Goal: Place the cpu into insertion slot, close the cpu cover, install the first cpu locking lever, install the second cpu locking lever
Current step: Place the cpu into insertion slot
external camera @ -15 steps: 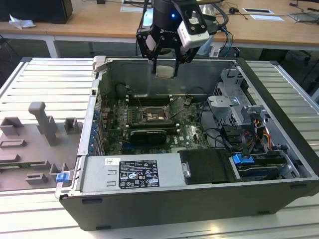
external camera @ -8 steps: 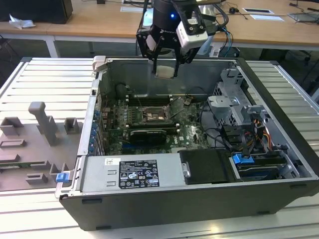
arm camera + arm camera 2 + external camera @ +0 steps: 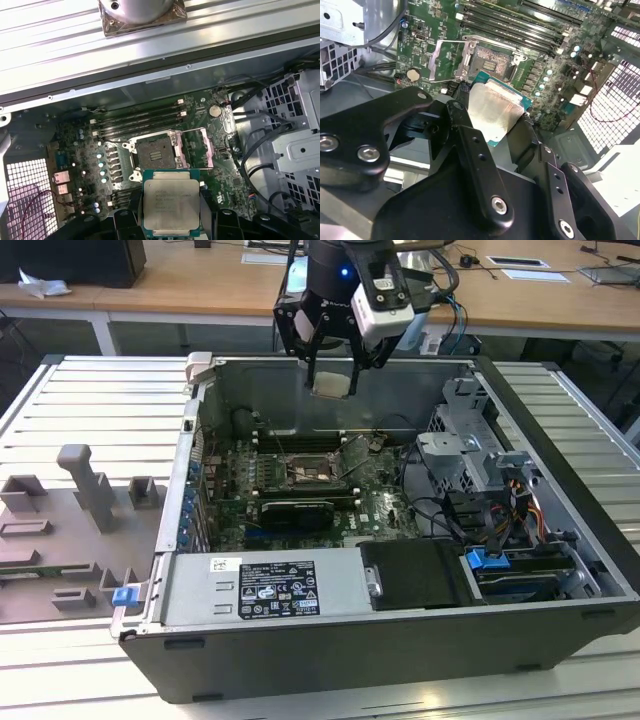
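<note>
I am watching one tool [image 3: 333, 378] hanging over the open computer case [image 3: 300, 670], and it is gripping the single cpu [image 3: 332, 386] between its two black fingers [image 3: 470, 145], one on each opposite edge. In both wrist views the cpu [image 3: 171, 205] is sitting flat in that grip with its pale metal top [image 3: 495, 112] facing up. It is floating well above the insertion slot [image 3: 303, 472] and is not touching the board.

I am seeing one insertion slot [image 3: 152, 152] on the motherboard, its dark centre lying bare. The one cpu cover [image 3: 192, 147] is standing swung open just beside the slot, hinged at the slot's edge, so its window is framing board rather than socket. In the second wrist view the same cover [image 3: 447, 60] is lying beside the slot [image 3: 490, 62].

One round coin battery [image 3: 215, 111] is sitting beyond the cover, on the side away from the slot. One black graphics card [image 3: 297, 512] is lying near the slot, towards the case's front wall. The case is resting on the slatted tabletop [image 3: 80, 390].
</note>
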{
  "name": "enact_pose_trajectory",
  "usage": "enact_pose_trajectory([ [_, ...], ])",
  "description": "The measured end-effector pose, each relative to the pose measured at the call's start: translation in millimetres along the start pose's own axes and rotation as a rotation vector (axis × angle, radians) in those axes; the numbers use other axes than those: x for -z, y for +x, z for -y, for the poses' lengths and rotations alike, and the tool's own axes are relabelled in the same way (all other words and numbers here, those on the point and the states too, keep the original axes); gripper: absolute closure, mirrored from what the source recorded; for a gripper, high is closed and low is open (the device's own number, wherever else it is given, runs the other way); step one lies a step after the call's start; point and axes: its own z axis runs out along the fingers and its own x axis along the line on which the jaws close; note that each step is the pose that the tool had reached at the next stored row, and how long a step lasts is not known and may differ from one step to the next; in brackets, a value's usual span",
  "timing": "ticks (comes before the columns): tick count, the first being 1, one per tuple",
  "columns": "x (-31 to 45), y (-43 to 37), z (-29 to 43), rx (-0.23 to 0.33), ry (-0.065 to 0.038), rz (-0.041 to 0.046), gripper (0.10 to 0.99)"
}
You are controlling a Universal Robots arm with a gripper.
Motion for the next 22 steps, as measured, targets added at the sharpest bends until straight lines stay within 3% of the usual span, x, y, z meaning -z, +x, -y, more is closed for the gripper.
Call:
enact_pose_trajectory([
  [22, -1.7, 0.0, 0.2, -0.097, -0.002, 0.0088, 0.545],
])
